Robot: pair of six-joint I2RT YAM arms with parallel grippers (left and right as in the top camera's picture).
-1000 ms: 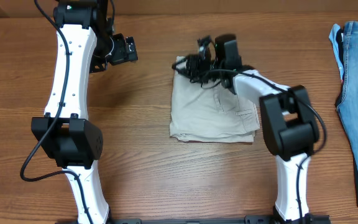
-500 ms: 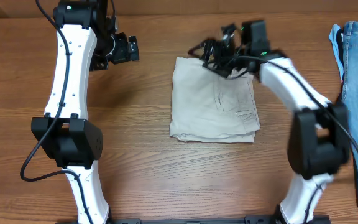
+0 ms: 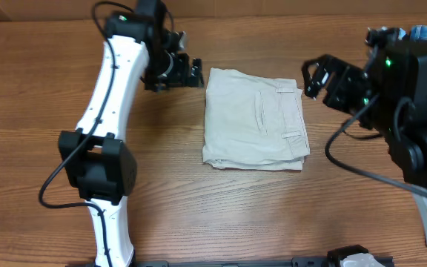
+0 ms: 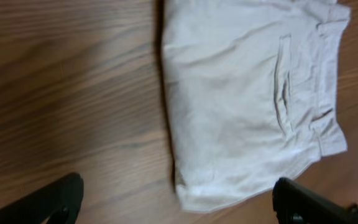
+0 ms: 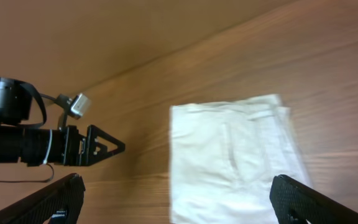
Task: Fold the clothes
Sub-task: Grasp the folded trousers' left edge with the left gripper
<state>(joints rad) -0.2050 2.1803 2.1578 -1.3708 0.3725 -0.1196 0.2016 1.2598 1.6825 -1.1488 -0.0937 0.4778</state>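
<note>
Since the right gripper (image 3: 311, 79) has lifted clear, open and empty, and the open left gripper (image 3: 197, 73) approaches, the shorts (image 3: 254, 119) seem fully folded.

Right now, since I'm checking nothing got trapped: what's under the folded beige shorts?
At the edges of the shorts only their own folded layers show, lying flat on the wooden table. The middle underneath is covered by fabric; no bulge hints at anything.

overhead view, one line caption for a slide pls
Folded khaki shorts lie on the wooden table, left hand and right hand open on either side.
</note>
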